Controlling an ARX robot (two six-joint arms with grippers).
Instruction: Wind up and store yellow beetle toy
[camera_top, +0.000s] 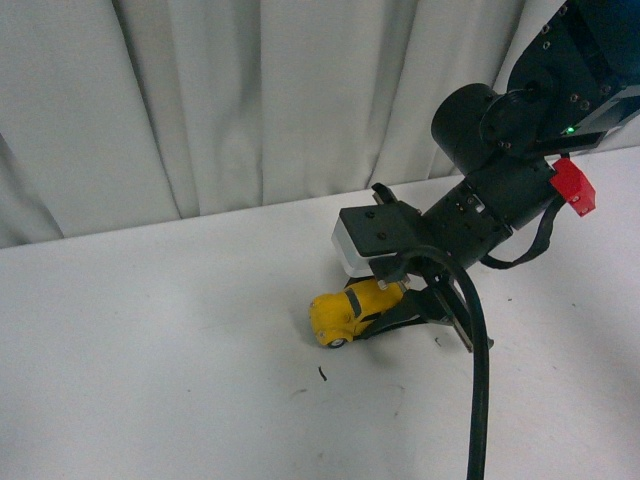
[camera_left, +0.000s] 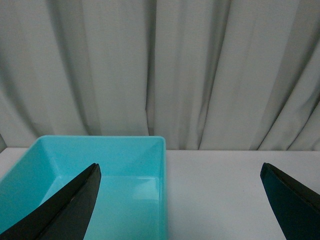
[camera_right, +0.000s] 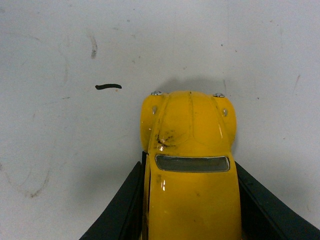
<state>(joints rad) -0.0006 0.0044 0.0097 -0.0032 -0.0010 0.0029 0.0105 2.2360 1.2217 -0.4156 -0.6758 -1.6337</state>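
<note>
The yellow beetle toy (camera_top: 342, 312) sits on the white table near the middle, nose toward the left. My right gripper (camera_top: 392, 312) is shut on its sides from behind. In the right wrist view the toy (camera_right: 189, 165) fills the space between the two black fingers (camera_right: 120, 210), hood and windscreen showing, wheels on the table. My left gripper (camera_left: 180, 200) is open and empty, its dark fingertips (camera_left: 75, 200) spread wide above a turquoise bin (camera_left: 125, 145). The left gripper is out of the front view.
The turquoise bin stands open and empty against the grey curtain (camera_left: 160, 70). The white table (camera_top: 150, 360) has a small dark scrap (camera_top: 322, 374) in front of the toy, also in the right wrist view (camera_right: 108, 86). A black cable (camera_top: 478, 380) hangs from the right arm.
</note>
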